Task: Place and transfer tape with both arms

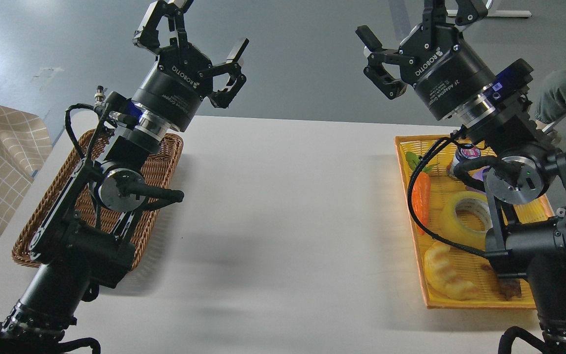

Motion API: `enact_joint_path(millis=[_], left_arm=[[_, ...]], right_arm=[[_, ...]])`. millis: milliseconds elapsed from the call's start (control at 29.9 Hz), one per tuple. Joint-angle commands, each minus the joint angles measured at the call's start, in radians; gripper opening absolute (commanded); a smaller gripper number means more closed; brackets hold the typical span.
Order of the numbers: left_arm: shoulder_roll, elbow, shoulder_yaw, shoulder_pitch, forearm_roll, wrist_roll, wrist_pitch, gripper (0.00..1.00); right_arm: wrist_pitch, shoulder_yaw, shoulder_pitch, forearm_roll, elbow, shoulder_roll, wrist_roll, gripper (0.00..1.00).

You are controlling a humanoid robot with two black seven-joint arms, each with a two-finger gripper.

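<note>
Both tools, left [192, 37] and right [418, 22], wide apart; tape [462, 214] inside right tray's [413, 236] rim.

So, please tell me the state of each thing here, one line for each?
Left gripper: open, raised, holding nothing.
Right gripper: open, raised, holding nothing.
Tape: lying flat in the yellow tray, not gripped, partly hidden by the right arm.
Carrot: lying in the tray beside the tape.
Croissant toy: lying at the near end of the tray.
Wicker basket: on the table's left; inside mostly hidden by the left arm.
</note>
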State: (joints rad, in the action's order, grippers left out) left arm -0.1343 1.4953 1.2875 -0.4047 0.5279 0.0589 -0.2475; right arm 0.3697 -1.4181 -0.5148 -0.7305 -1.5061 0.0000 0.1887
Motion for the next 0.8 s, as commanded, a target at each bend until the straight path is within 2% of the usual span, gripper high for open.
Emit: enact_joint_path(millis=[0,768], left_arm=[[-0.008,-0.006,0.004,0.001,0.003,0.001,0.004,0.98],[0.002,0.002,0.042,0.010,-0.002,-0.001,-0.001,0.98]], right_arm=[[0.012,-0.004,0.013,0.000,0.000,0.000,-0.002,1.00],[0.005,-0.047,0.015,0.003,-0.002,0.000,-0.011,1.00]])
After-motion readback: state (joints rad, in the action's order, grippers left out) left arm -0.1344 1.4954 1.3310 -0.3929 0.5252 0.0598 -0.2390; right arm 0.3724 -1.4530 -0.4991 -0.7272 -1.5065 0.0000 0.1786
